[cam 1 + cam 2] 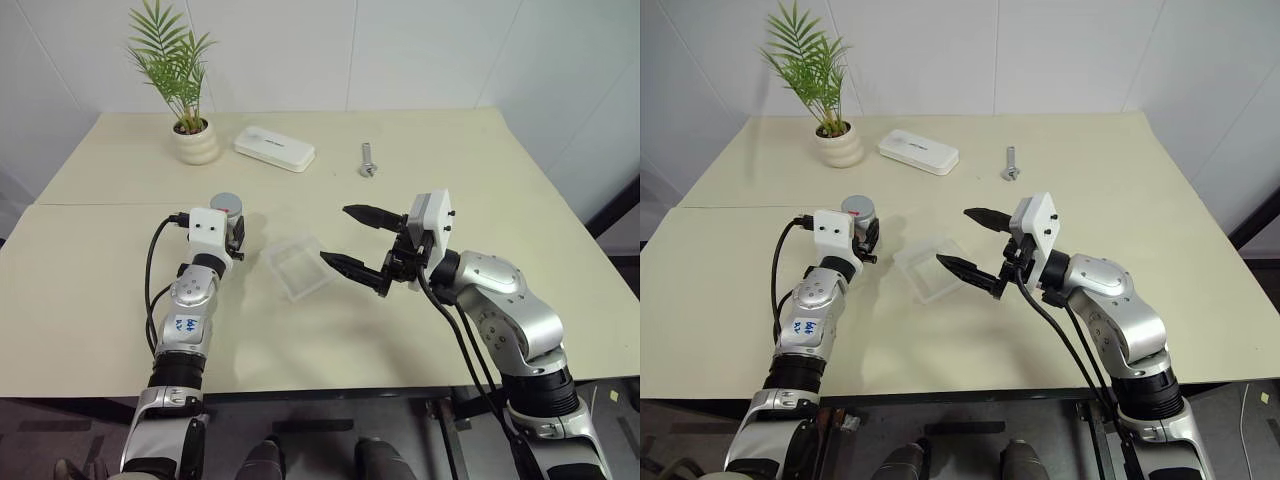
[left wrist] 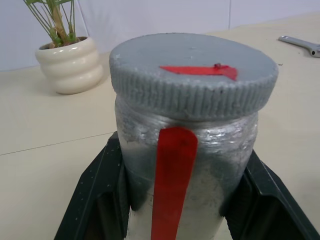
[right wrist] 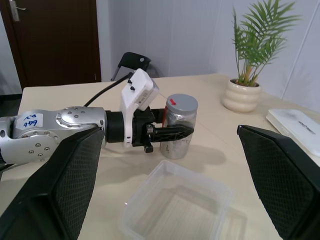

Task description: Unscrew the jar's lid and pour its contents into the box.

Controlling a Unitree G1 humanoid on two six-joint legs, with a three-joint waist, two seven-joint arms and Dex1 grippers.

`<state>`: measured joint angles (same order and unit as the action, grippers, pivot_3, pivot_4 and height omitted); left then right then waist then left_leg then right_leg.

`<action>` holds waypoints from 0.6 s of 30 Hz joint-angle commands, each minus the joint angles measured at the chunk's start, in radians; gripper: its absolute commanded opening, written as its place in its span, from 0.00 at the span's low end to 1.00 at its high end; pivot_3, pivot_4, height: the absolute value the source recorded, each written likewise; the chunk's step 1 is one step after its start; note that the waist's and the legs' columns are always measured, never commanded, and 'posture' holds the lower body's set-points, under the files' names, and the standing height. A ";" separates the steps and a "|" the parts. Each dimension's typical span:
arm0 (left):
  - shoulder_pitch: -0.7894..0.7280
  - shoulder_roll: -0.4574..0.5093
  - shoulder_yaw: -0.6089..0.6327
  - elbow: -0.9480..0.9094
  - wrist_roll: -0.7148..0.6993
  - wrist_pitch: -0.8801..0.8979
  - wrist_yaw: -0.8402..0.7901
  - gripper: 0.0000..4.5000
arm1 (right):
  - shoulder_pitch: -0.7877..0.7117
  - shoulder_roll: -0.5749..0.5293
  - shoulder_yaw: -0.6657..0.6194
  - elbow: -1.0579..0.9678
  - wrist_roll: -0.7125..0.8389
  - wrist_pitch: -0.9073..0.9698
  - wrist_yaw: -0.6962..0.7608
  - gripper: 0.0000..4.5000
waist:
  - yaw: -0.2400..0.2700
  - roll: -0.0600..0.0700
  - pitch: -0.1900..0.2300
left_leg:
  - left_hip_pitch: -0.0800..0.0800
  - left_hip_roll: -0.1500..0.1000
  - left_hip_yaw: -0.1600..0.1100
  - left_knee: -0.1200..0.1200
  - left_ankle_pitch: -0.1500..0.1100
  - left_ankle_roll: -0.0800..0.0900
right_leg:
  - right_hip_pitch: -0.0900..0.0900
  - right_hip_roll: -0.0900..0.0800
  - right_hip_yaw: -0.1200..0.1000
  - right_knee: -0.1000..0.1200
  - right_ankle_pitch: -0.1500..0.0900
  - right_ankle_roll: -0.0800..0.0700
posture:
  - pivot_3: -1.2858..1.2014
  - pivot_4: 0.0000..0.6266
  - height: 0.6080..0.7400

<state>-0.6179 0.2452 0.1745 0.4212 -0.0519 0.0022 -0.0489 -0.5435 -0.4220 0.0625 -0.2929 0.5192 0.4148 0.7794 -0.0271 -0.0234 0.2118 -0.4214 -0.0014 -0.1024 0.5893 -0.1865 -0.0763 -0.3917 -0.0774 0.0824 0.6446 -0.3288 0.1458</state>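
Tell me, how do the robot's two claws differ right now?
The left gripper is shut on the jar, its fingers pressing the silvery body below the grey lid; the right gripper is open and holds nothing. The left one sits low at the table, while the right one hangs above the clear box. Both have two black fingers.

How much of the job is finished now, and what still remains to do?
Done: the left tool has closed on the jar, which stands upright on the table. In hand: the right tool hangs open above the clear box, not touching the jar. Left: the grey lid is still on, so unscrewing it and pouring the contents into the box, which looks empty, are both to come.
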 commanded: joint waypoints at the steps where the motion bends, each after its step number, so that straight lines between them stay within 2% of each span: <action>1: -0.039 0.008 0.042 -0.025 -0.083 -0.049 -0.064 0.43 | -0.001 0.002 -0.032 -0.037 0.017 -0.010 -0.010 1.00 | -0.001 0.000 0.000 | 0.000 0.000 0.000 0.000 0.000 0.000 | 0.000 0.000 0.000 0.000 0.000 0.000 | 0.52 0.24 1.00; 3: -0.047 0.047 0.064 -0.064 -0.123 -0.027 -0.118 0.43 | -0.007 0.000 -0.037 -0.040 0.022 -0.001 -0.015 1.00 | -0.002 0.000 0.000 | 0.000 0.000 0.000 0.000 0.000 0.000 | 0.000 0.000 0.000 0.000 0.000 0.000 | 0.52 0.24 1.00; 6: -0.052 0.151 0.078 -0.168 -0.210 0.106 -0.258 0.43 | -0.053 -0.011 -0.044 -0.039 0.018 0.057 -0.058 1.00 | -0.011 0.000 0.000 | 0.000 0.001 0.000 -0.001 0.000 0.000 | -0.001 0.001 0.000 0.001 0.000 0.000 | 0.52 0.24 1.00; 9: -0.028 0.276 0.050 -0.324 -0.360 0.320 -0.480 0.43 | -0.154 -0.026 -0.017 -0.062 0.008 0.166 -0.103 1.00 | -0.015 0.000 0.000 | 0.000 0.001 0.000 -0.002 0.000 0.000 | -0.002 0.001 0.000 0.001 0.000 -0.001 | 0.52 0.24 1.00; 13: 0.002 0.409 -0.017 -0.462 -0.453 0.510 -0.672 0.43 | -0.275 0.000 -0.008 -0.061 0.061 0.311 -0.146 1.00 | -0.016 0.000 0.000 | 0.001 0.001 0.000 -0.005 0.000 -0.001 | -0.002 0.000 0.000 0.000 -0.001 -0.002 | 0.52 0.24 1.00; 18: -0.006 0.399 -0.064 -0.528 -0.491 0.575 -0.732 0.43 | -0.368 0.043 0.036 -0.004 0.047 0.400 -0.176 1.00 | -0.010 0.000 0.000 | 0.000 0.001 0.000 -0.006 0.000 -0.001 | -0.002 0.000 0.000 -0.001 -0.002 -0.003 | 0.52 0.24 1.00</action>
<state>-0.6156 0.6478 0.1185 -0.0495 -0.5146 0.5695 -0.7604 -0.8867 -0.3899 0.0936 -0.2986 0.5618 0.7976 0.6186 -0.0370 -0.0232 0.2119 -0.4212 -0.0003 -0.1026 0.5830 -0.1861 -0.0768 -0.3939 -0.0770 0.0824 0.6437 -0.3304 0.1433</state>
